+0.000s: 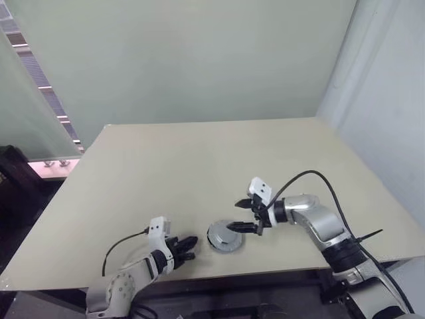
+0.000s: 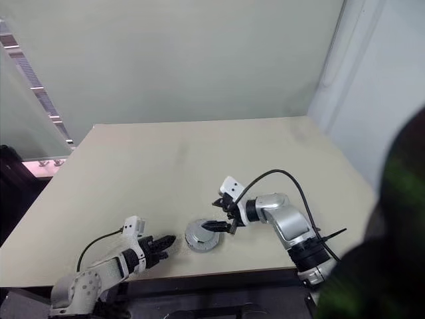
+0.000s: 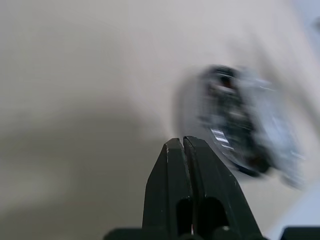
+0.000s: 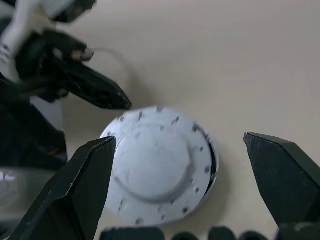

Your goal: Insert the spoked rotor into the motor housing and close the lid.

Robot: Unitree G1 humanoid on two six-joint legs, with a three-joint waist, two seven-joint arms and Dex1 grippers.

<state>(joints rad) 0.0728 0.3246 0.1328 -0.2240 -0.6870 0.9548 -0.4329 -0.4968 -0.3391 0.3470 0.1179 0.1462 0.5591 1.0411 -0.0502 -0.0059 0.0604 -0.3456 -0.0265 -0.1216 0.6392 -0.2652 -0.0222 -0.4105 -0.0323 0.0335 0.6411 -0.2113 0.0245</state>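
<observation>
The lid (image 4: pixel 162 165) lies on top of the housing (image 1: pixel 224 237), near the near edge of the table (image 1: pixel 199 166), between the two arms; the rotor is presumably inside, hidden. The right gripper (image 1: pixel 244 214) stands wide open around the lid, holding nothing. The left gripper (image 1: pixel 188 244) is fully closed and empty, just left of the housing. The lid may not be seated evenly. If one right finger catches its rim while pulling away, the lid could tilt or slide off.
</observation>
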